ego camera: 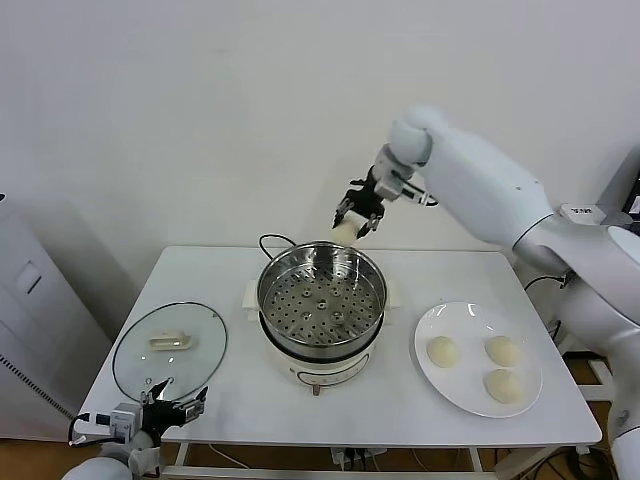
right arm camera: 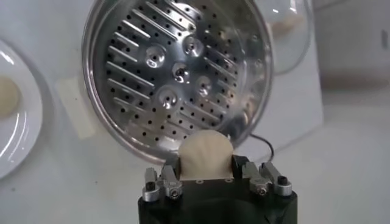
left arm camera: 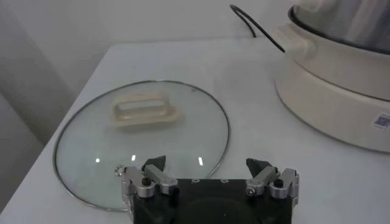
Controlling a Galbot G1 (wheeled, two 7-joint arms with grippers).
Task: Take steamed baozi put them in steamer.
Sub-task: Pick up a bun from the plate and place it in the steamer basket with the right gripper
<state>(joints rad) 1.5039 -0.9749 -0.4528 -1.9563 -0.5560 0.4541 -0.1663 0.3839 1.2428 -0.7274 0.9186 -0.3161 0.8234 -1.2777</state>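
Right end effector (ego camera: pixel 358 222): clamped on one steamed baozi (ego camera: pixel 346 231), raised above the steamer's (ego camera: pixel 322 296) 12 o'clock rim, presumably for lowering in. Steamer basket holds nothing yet. Three baozi (ego camera: pixel 443 350) wait on the plate (ego camera: pixel 432 322) at 3 o'clock. Left end effector (ego camera: pixel 165 411): fingers apart, idle at the worktop's (ego camera: pixel 230 400) front edge near the glass lid (ego camera: pixel 170 350).

Below my right claw (ego camera: pixel 358 216) the steamer (ego camera: pixel 321 296) stands open-mouthed, its perforated floor bare, so I see free room straight down. Its rim is the only wall (the cord (ego camera: pixel 272 240) loops just behind). The glass lid (ego camera: pixel 169 349) lies well off, before my left claw (ego camera: pixel 172 401).
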